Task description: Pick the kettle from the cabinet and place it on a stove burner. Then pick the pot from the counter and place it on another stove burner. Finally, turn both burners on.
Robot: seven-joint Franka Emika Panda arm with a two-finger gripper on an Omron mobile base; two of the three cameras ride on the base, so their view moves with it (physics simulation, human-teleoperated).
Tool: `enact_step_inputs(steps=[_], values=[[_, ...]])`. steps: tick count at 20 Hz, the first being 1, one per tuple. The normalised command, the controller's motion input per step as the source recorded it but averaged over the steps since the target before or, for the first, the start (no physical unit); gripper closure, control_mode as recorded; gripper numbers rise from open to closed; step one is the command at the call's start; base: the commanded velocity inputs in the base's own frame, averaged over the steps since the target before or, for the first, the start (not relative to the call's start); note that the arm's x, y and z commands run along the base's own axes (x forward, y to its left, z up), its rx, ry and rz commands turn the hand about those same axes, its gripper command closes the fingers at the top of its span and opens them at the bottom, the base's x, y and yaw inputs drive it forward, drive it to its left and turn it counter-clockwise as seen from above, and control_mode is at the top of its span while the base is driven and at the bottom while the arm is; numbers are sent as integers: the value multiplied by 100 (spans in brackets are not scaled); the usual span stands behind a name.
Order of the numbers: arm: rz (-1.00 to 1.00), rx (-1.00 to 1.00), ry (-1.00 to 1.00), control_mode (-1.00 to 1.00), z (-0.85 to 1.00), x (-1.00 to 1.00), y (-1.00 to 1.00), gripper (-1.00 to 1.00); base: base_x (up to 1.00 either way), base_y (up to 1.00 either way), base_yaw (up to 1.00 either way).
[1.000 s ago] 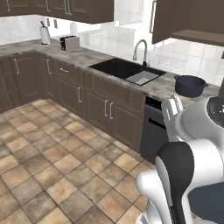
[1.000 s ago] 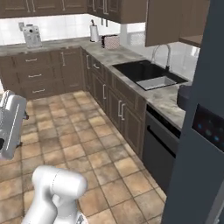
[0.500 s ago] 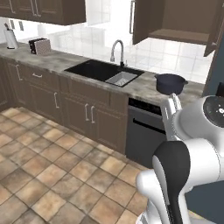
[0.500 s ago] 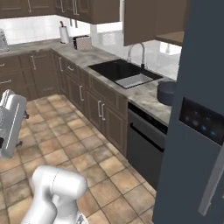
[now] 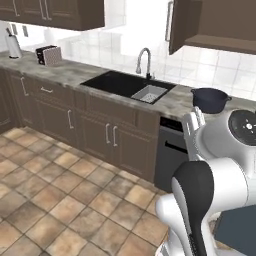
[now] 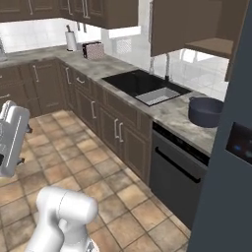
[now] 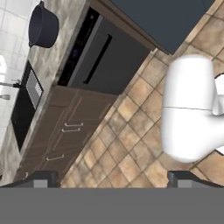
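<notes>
A home kitchen is shown, rendered rather than filmed. An L-shaped run of dark brown base cupboards (image 5: 105, 132) is topped by a mottled stone worktop (image 5: 75, 75), into which a black sink (image 5: 127, 85) with a curved tap (image 5: 144, 61) is set. A dark dishwasher front (image 6: 179, 174) is fitted beside the cupboards. Wall cabinets (image 5: 60, 12) are hung above white tiling, a pot (image 5: 210, 99) is placed on the worktop, and the floor (image 5: 55, 195) is laid in brown tiles.
</notes>
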Motion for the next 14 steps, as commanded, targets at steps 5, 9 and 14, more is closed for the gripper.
enact_step_inputs(steps=[5, 9, 14], values=[[0, 0, 0, 100, 0, 0, 0, -100, 29, 11, -25], [0, 0, 0, 100, 0, 0, 0, -100, 25, 20, -36], [0, 0, 0, 100, 0, 0, 0, -100, 23, 20, -39]])
